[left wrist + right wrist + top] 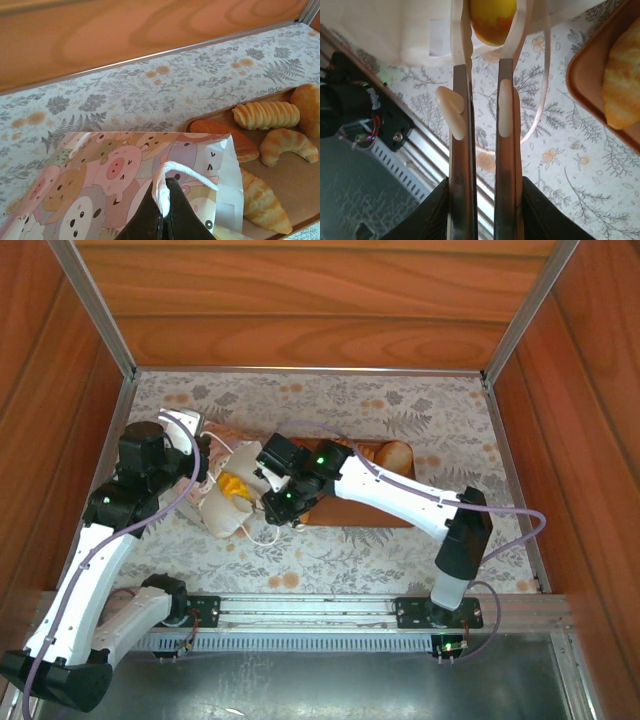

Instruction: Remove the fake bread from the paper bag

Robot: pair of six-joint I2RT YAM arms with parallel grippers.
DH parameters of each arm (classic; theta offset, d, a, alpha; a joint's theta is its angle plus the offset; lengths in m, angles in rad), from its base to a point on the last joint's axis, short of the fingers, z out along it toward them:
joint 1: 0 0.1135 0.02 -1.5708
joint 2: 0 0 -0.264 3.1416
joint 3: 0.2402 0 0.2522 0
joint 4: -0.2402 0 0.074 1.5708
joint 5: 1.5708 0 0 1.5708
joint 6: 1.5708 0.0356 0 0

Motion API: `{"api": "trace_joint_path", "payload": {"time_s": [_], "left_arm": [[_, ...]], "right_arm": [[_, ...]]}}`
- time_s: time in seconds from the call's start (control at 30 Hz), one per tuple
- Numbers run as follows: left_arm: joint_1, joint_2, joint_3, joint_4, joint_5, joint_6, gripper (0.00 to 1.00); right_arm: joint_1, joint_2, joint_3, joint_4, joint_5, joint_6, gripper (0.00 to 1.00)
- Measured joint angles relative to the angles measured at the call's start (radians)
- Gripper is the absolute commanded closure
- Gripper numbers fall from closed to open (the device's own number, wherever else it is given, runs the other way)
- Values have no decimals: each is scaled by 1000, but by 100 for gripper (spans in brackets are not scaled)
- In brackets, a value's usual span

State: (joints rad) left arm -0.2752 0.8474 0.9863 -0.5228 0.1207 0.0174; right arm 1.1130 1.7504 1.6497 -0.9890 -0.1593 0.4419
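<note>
Right gripper (491, 31) is pinching narrow on a golden-yellow toy bread piece (492, 15), which is sitting right at the mouth of the white paper bag with pink animal print (100, 185). Left gripper (165, 212) is clamping shut on the bag's thin white cord handle (186, 172). At 3 o'clock from the bag, the flat brown tray (295, 182) is carrying five golden-brown toy pastries (265, 115). Judging: five are out and this one is looking like the last. The bag's inside is hidden.

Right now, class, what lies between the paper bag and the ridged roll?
In the left wrist view, a flat orange-brown roll lies on the tray between the paper bag and the ridged roll.
</note>
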Motion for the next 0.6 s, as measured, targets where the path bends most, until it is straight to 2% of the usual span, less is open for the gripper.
{"api": "trace_joint_path", "payload": {"time_s": [0.3,0.6], "left_arm": [[0,-3,-18,17,-4,-11,100],[0,15,-23,55,-3,-14,100]], "right_arm": [[-1,-221,-110,-5,-47,35,67],[-8,-436,-243,-112,24,155,67]]}}
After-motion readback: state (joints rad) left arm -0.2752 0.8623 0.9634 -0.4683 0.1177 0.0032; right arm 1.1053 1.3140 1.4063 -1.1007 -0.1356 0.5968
